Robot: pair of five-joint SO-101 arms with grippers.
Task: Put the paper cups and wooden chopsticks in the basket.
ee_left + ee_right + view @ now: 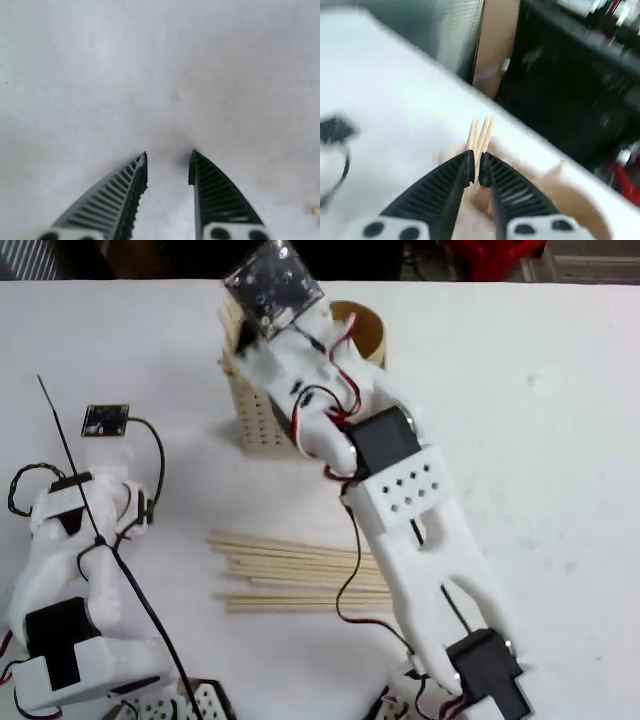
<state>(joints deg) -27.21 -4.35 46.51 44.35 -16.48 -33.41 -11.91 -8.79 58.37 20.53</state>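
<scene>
At the near left of the table (560,440) the left arm (60,580) was seen folded up on itself. In its wrist view the left gripper (167,159) was held close over the white surface with its fingers parted, and a strip of bare table was seen through the gap. At the gripper end of that arm its wrist camera, a small black board (105,420) on a black cable, was mounted. Between the two arms a pile (290,575) of wooden chopsticks was spread on the table, laid roughly crosswise, and its right end was covered by the right arm (420,540). Beyond the pile, toward the far edge, the basket (262,425), cream and perforated, was stood upright. The right arm was stretched from the near edge up over it, so that much of its top was hidden by the wrist. In the right wrist view the right gripper (476,160) was clamped on a bundle (480,131) of a few chopsticks. These were held pointing out past the fingertips, with a blurred tan shape beneath them. A brown paper cup (365,330) was seen at the basket's right side. Whether it was set inside the basket or just against it could not be told, since the join was covered by the arm.
</scene>
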